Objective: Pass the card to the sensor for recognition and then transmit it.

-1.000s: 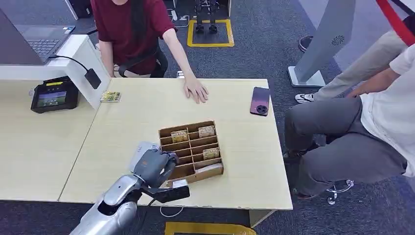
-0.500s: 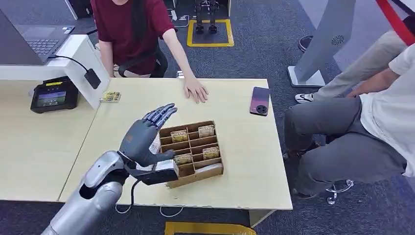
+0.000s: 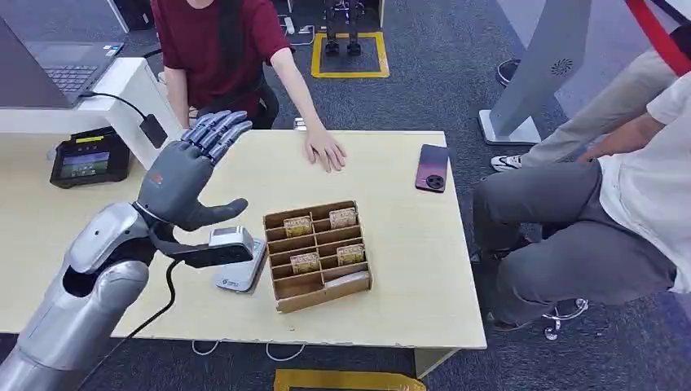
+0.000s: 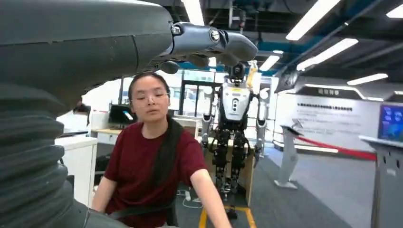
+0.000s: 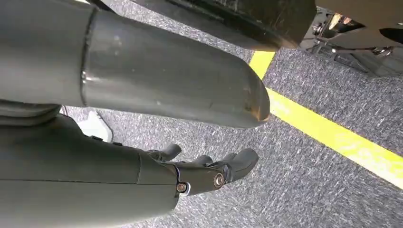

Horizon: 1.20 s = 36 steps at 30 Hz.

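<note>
Since a second ago the left hand [image 3: 189, 175] has risen from beside the wooden card tray [image 3: 318, 254] and swung toward ten o'clock; it now hangs above the table [image 3: 407, 269], palm open, fingers [image 3: 213, 129] spread wide and pointing between one and two, thumb out toward three, holding nothing. Uncovered by that move, the grey card sensor [image 3: 238, 262] lies touching the tray's nine-o'clock wall, its long axis running from about one to seven o'clock. Cards stand in the tray's compartments, one of them [image 3: 305, 263] near the middle, their long edges running roughly nine to three. At twelve o'clock a person in a red shirt [image 3: 213, 41] rests a hand [image 3: 326, 151] flat on the tabletop. A dark phone [image 3: 433, 168] lies at two o'clock. The right hand [image 5: 209, 173] hangs over grey carpet [image 5: 332, 95] by a yellow line [image 5: 332, 137], fingers open and extended, holding nothing.
</note>
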Available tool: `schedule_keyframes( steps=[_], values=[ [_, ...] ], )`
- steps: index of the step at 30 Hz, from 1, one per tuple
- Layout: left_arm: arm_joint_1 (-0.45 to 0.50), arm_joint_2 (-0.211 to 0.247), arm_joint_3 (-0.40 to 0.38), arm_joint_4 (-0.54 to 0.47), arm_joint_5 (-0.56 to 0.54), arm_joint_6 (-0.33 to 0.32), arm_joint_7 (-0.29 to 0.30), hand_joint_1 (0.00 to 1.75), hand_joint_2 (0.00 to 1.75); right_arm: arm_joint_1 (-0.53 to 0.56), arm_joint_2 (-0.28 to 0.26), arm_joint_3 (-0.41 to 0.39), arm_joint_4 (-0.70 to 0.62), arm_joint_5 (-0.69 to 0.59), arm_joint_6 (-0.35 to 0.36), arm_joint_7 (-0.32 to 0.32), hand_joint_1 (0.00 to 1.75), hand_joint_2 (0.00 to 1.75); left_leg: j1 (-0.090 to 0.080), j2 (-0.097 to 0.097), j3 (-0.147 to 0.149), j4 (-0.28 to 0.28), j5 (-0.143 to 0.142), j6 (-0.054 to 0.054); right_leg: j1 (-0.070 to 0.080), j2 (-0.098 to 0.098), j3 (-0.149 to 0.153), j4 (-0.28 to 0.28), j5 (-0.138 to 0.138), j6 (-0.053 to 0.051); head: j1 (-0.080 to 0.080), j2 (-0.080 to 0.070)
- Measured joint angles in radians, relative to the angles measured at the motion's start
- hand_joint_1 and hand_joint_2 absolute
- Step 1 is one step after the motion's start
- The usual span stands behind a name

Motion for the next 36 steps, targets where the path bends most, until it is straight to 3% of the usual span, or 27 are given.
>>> schedule_keyframes(
  steps=[10, 26, 28, 32, 36],
  values=[
    [0.003, 0.075, -0.143, 0.032, 0.027, -0.012, -0.011, 0.00, 1.75, -0.003, 0.000, -0.011, 0.000, -0.006, 0.000, 0.000, 0.00, 0.00, 0.000, 0.000, 0.000, 0.000, 0.000, 0.000, 0.000, 0.000, 0.000, 0.000, 0.000, 0.000, 0.000, 0.000],
    [0.038, 0.099, -0.181, 0.038, 0.044, 0.000, -0.019, 0.00, 1.75, -0.003, 0.000, -0.023, 0.000, -0.008, -0.002, 0.000, 0.00, 0.00, 0.000, 0.000, 0.000, 0.000, 0.000, 0.000, 0.000, 0.000, 0.000, 0.000, 0.000, 0.000, 0.000, 0.000],
    [0.051, 0.098, -0.182, 0.038, 0.028, 0.022, 0.003, 0.00, 1.75, -0.003, 0.000, -0.023, 0.000, -0.013, -0.003, 0.003, 0.00, 0.00, 0.000, 0.000, 0.000, 0.000, 0.000, 0.000, 0.000, 0.000, 0.000, 0.000, 0.000, 0.000, 0.000, 0.000],
    [0.124, 0.063, -0.187, 0.047, -0.073, 0.098, 0.102, 0.00, 1.75, -0.003, 0.005, -0.031, -0.001, -0.015, -0.010, 0.003, 0.00, 0.00, 0.000, 0.001, -0.001, 0.000, 0.000, 0.000, 0.000, 0.001, -0.001, 0.000, 0.000, 0.000, -0.001, 0.000],
    [0.164, 0.046, -0.191, 0.065, -0.093, 0.106, 0.109, 0.00, 1.75, -0.003, 0.008, -0.031, -0.002, -0.014, -0.011, 0.002, 0.00, 0.00, 0.000, 0.001, -0.001, 0.000, 0.000, 0.000, 0.000, 0.001, -0.001, 0.000, 0.000, 0.000, -0.001, 0.000]
  ],
)
